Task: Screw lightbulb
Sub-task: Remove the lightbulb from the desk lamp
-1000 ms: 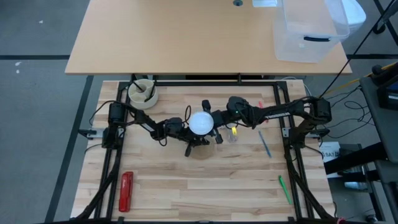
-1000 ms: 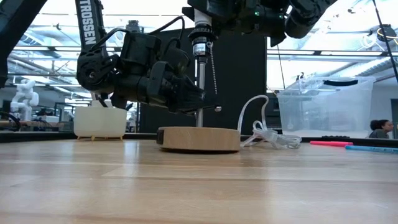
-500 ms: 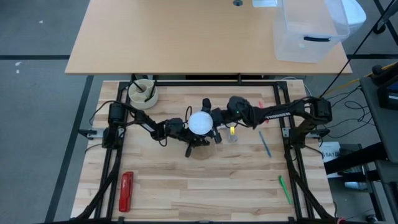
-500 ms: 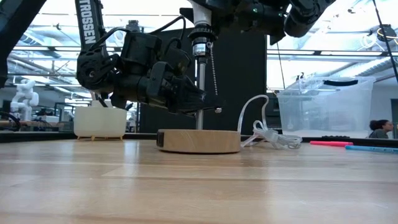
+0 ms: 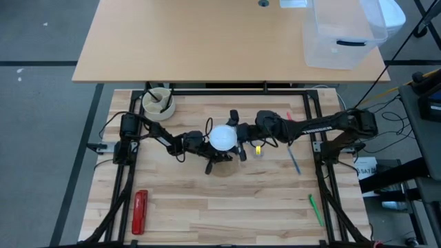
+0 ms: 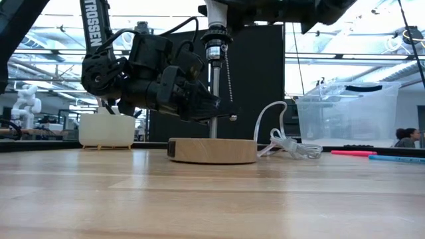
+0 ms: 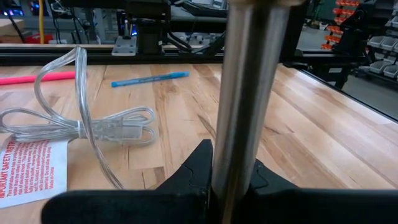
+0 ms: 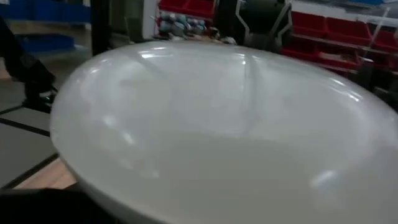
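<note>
Two grippers meet at the lamp in the middle of the bench (image 5: pixel 179 213). Nearest in the low view: one round wooden base (image 6: pixel 212 149) with one thin metal stem (image 6: pixel 214 99) rising from it. The left gripper (image 5: pixel 219 156) is closed around that stem, low down, steadying it; the left wrist view shows its fingers (image 7: pixel 199 168) pressed to either side of the stem. Above, one lightbulb (image 5: pixel 222 136) sits at the top of the stem, its white dome filling the right wrist view, with one socket (image 6: pixel 214 48) and pull chain just beneath. The right gripper (image 5: pixel 238 134) reaches the bulb from the side; whether it clasps the dome cannot be told. Compared with half a second ago, the right arm's wrist has rolled and its elbow shifted outward, while the left arm is unmoved: probably the right gripper opening to let go of the bulb. Farther off: one clear cable coil (image 7: pixel 93 121), one blue pen (image 5: pixel 293 160), one pink marker (image 6: pixel 352 153), one green marker (image 5: pixel 315 209), one red tool (image 5: pixel 140 211), one cup (image 5: pixel 158 102), one clear bin (image 5: pixel 341 31).
</note>
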{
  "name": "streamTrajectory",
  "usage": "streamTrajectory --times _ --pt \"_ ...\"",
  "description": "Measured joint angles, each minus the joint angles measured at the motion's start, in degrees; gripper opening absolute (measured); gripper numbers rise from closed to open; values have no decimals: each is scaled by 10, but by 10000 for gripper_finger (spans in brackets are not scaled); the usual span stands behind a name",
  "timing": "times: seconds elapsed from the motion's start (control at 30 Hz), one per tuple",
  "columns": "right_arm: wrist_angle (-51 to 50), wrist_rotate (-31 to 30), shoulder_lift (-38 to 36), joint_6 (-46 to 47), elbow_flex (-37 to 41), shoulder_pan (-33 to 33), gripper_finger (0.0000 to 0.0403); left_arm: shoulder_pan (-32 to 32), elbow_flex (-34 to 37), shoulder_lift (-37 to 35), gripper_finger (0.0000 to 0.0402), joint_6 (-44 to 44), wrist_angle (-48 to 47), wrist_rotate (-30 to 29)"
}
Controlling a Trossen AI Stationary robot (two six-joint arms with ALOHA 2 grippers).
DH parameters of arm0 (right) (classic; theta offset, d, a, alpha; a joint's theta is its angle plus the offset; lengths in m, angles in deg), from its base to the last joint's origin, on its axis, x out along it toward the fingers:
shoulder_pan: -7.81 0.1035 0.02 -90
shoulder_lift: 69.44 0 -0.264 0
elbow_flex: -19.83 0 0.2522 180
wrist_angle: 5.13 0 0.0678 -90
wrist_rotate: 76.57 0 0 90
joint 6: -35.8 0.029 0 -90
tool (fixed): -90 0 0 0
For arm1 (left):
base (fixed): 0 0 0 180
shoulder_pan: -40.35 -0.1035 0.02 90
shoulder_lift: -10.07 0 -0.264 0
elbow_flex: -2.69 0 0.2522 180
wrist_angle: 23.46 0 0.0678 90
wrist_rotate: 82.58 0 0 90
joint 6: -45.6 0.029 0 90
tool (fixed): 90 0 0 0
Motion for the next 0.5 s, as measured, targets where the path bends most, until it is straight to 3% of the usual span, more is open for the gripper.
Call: streamTrajectory --times 0.17,0.5 --pt "-58 -82 -27 -28 0 20 299 0 0 0 25 -1 0 -6" --pt "-132 -180 -69 -37 1 53 299 0 0 0 25 -1 1 -11"
